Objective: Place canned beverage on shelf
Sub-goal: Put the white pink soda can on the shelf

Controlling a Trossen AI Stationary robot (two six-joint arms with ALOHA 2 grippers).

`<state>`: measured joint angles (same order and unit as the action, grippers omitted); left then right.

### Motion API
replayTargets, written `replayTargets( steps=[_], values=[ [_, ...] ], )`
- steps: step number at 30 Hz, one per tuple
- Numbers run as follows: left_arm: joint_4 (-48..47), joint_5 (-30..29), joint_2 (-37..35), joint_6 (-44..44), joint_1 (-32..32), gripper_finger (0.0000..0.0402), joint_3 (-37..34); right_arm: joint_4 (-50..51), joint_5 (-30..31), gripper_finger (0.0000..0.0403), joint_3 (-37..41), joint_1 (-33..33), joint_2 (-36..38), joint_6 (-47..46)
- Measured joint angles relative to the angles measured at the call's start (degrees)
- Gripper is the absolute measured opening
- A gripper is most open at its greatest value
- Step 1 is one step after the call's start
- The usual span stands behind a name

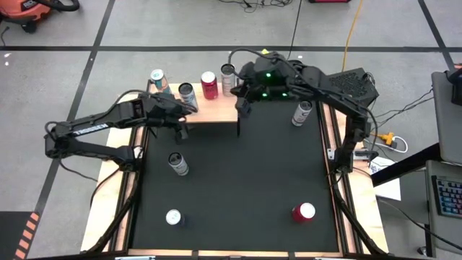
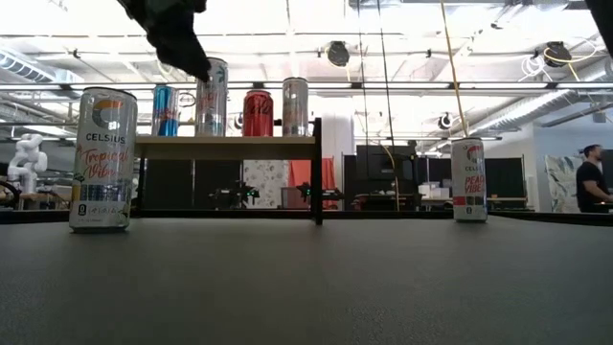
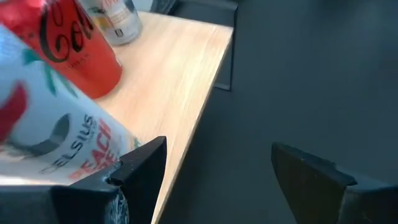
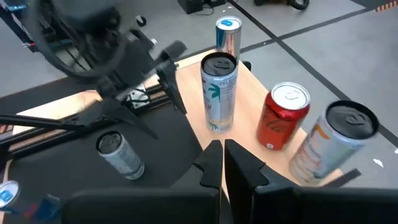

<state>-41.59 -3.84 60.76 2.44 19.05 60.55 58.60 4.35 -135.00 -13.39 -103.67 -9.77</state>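
Showing nearest, in the left wrist view, the left gripper [image 3: 217, 152]: fingers spread wide and pinching nothing, with bare table between them. Hovering at the front edge of the shelf [image 3: 168, 74], with the white peach can [image 3: 56, 124] lying just outside one finger; not telling whether that finger is touching the can.

Standing upright on the shelf, that white can, second in a row of four, between the blue can [image 1: 157, 78] and the red can [image 1: 209, 84], with a silver can [image 1: 228, 74] toward the shelf's right end.

Judging the step in hand as clearing the gripper away from a can already set down. Doing it well likely meaning backing straight off from the shelf's front edge, holding the fingers wide, lifting only once clear, and avoiding any sideways sweep that could be tipping the white can into its red neighbour.

Waiting above the shelf's right end, the right gripper [image 4: 222, 149]: fingers pressed together, gripping nothing.

Standing on the table well in front of the shelf, three further cans, and a fourth to the right of the shelf.
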Motion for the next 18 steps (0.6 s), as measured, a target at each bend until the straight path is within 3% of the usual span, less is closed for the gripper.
replayTargets(
  steps=[7,18],
  values=[
    [1.33,-7.27,3.82,0.03,0.0,0.0292,0.0,4.16,-0.01,0.0,0.0,0.3,1.56,-0.03],
    [4.87,-12.07,4.27,1.03,0.36,0.0292,0.0,9.06,-0.03,0.0,0.0,2.0,1.3,-0.07]
  ],
)
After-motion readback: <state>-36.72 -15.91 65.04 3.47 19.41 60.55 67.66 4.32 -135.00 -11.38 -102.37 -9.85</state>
